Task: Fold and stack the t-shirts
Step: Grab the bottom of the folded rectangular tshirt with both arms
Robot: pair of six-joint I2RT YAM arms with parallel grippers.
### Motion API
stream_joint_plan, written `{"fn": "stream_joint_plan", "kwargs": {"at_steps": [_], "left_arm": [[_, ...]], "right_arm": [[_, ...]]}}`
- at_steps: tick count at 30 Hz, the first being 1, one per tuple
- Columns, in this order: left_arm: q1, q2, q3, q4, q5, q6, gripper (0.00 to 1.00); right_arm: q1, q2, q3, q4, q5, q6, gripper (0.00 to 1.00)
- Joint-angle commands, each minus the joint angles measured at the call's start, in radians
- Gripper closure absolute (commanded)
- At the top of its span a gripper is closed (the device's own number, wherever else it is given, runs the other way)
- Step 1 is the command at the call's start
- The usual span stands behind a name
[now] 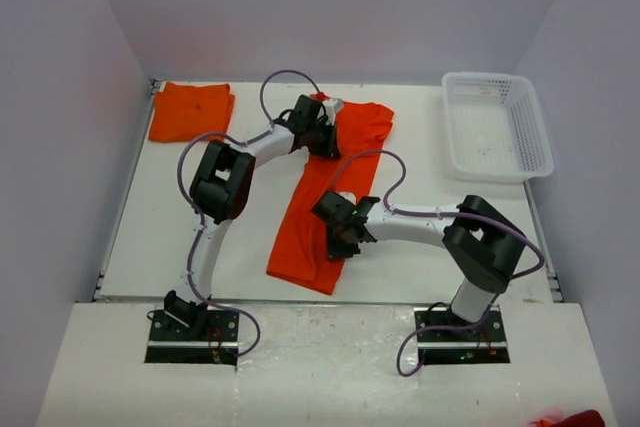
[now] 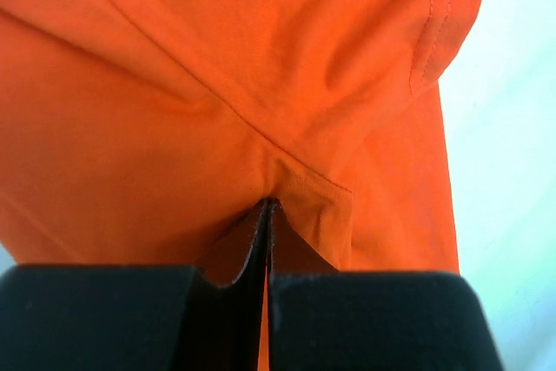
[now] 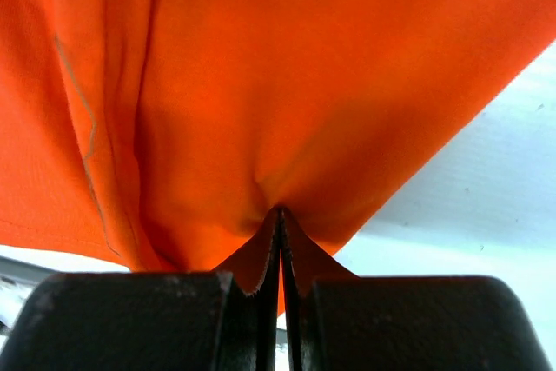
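A long orange t-shirt (image 1: 325, 192) lies folded lengthwise in the middle of the white table, running from far right to near left. My left gripper (image 1: 322, 137) is at its far end, shut on a pinch of the cloth (image 2: 300, 184) near a sleeve hem. My right gripper (image 1: 345, 237) is at the near part of the same t-shirt, shut on its edge (image 3: 278, 188). Another orange t-shirt (image 1: 191, 111) lies folded small in the far left corner.
A white plastic lattice basket (image 1: 497, 127) stands at the far right of the table. Purple cables loop over both arms. Grey walls close in the table on three sides.
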Motion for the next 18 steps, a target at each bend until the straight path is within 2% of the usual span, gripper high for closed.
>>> {"fn": "stream_joint_plan", "kwargs": {"at_steps": [1,7,18], "left_arm": [[0.000,0.076,0.046,-0.040,-0.045,0.018,1.00],[0.026,0.090,0.074,-0.048,-0.037,0.019,1.00],[0.119,0.015,-0.050,0.007,-0.043,0.007,1.00]], "right_arm": [[-0.037,0.063,0.006,-0.083,0.125,0.069,1.00],[-0.148,0.069,0.044,-0.106,0.135,0.038,1.00],[-0.239,0.118,0.162,-0.159,0.119,-0.079,1.00]]}}
